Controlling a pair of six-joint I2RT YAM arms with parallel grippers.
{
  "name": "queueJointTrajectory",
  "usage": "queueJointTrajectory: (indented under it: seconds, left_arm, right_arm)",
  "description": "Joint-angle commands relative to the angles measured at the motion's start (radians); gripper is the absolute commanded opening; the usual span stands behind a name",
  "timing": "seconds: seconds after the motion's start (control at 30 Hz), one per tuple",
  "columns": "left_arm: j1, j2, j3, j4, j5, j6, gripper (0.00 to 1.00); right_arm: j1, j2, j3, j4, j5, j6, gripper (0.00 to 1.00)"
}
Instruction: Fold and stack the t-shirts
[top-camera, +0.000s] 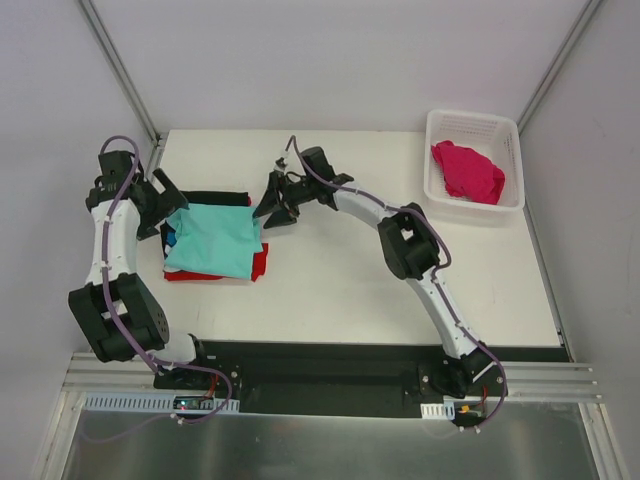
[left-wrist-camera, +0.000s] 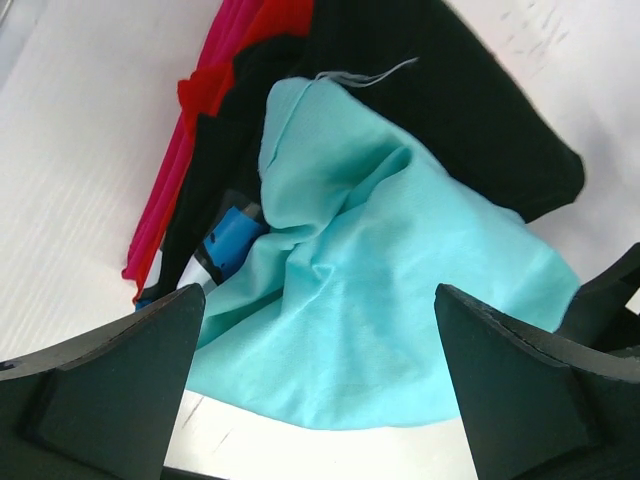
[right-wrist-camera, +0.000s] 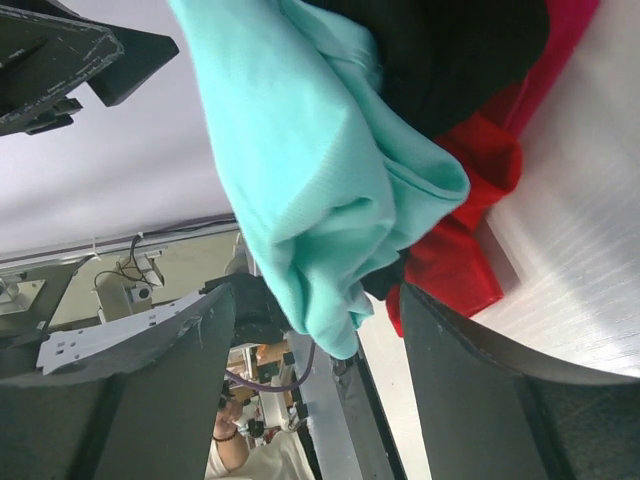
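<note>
A mint-teal t-shirt (top-camera: 212, 240) lies crumpled on top of a stack at the table's left. Under it are a black t-shirt (top-camera: 225, 199) and a red one (top-camera: 259, 264). My left gripper (top-camera: 166, 206) stands open at the stack's left edge, with the teal cloth (left-wrist-camera: 380, 300) in front of its spread fingers (left-wrist-camera: 110, 380). My right gripper (top-camera: 272, 210) is open at the stack's right edge. A loose teal corner (right-wrist-camera: 310, 170) hangs between its jaws, touching neither. A blue print (left-wrist-camera: 232, 240) peeks out below the teal. A magenta-pink t-shirt (top-camera: 466, 170) lies bunched in the basket.
The white lattice basket (top-camera: 505, 130) stands at the back right corner of the white table (top-camera: 380, 290). A thin magenta edge (left-wrist-camera: 165, 200) shows at the bottom of the stack. Grey walls close in on both sides.
</note>
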Motion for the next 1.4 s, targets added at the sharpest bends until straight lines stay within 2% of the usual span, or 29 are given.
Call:
queueJointTrajectory:
  seconds: [0.0,0.1,0.2,0.3,0.37,0.4,0.53,0.9,1.2,1.37]
  left_arm:
    - [0.012,0.014,0.092,-0.033,0.065,0.057,0.99]
    - [-0.005,0.078,0.131,-0.028,0.130,0.068,0.99]
    - [-0.042,0.138,0.161,-0.021,0.138,0.087,0.99]
    - [-0.065,0.186,0.168,0.018,0.182,0.101,0.99]
    - [-0.067,0.233,0.177,0.033,0.244,0.100,0.92]
    - [-0.067,0.250,0.183,0.032,0.256,0.098,0.93]
    - [-0.067,0.292,0.182,0.039,0.224,0.078,0.96]
    - [-0.067,0.324,0.211,0.041,0.189,0.078,0.98]
    - [-0.068,0.278,0.235,-0.016,0.221,0.068,0.99]
    - [-0.068,0.264,0.237,-0.016,0.227,0.074,0.99]
  right_arm:
    - [-0.038,-0.027,0.151,-0.019,-0.033,-0.031,0.69]
    - [-0.051,0.019,0.195,0.050,-0.061,0.019,0.69]
    - [-0.055,0.038,0.199,0.179,-0.079,0.084,0.67]
    - [-0.056,0.064,0.205,0.213,-0.078,0.102,0.66]
    - [-0.056,0.082,0.192,0.239,-0.081,0.122,0.66]
    - [-0.056,0.085,0.177,0.255,-0.081,0.142,0.66]
    - [-0.055,0.092,0.126,0.300,-0.076,0.148,0.67]
    - [-0.050,0.121,0.119,0.338,-0.087,0.162,0.65]
    - [-0.050,0.154,0.186,0.342,-0.076,0.180,0.61]
    - [-0.044,0.155,0.146,0.389,-0.075,0.208,0.61]
